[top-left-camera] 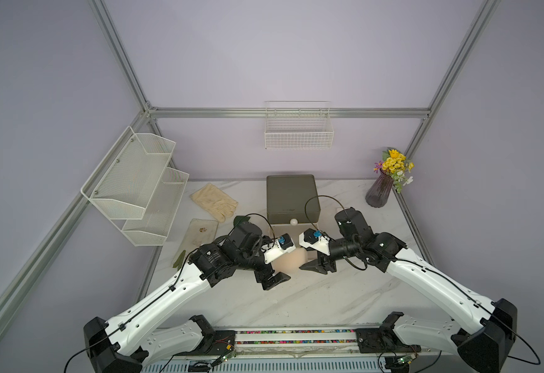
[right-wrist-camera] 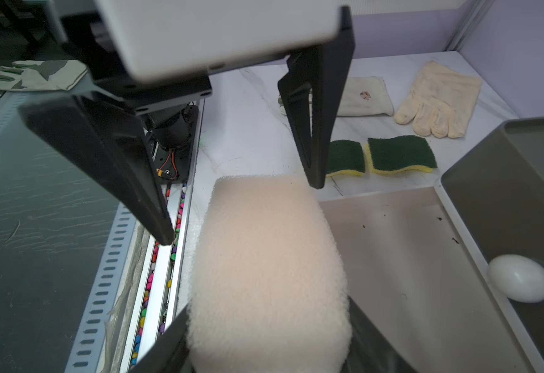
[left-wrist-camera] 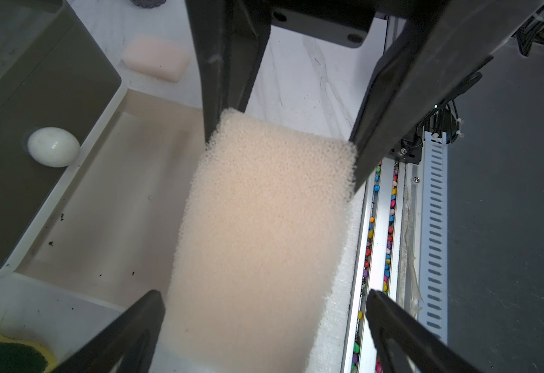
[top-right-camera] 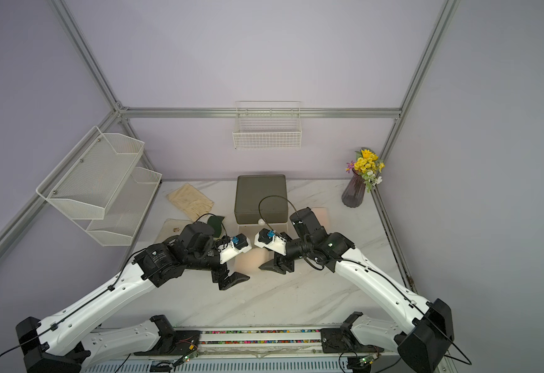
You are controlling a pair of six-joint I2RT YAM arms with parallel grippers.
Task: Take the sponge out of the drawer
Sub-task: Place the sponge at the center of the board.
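Sponge [top-left-camera: 289,261], peach foam, is held at 6 o'clock of the olive drawer box [top-left-camera: 291,197], beside the pulled-out drawer [left-wrist-camera: 112,206]. Right jaws are closed on one end, fingers [left-wrist-camera: 228,80] pressing both sides. Left jaws are spread wide around the opposite end, one finger right beside the foam, the other apart. Glove [top-left-camera: 214,202] lies at 10 o'clock of the box on the counter [top-left-camera: 296,300].
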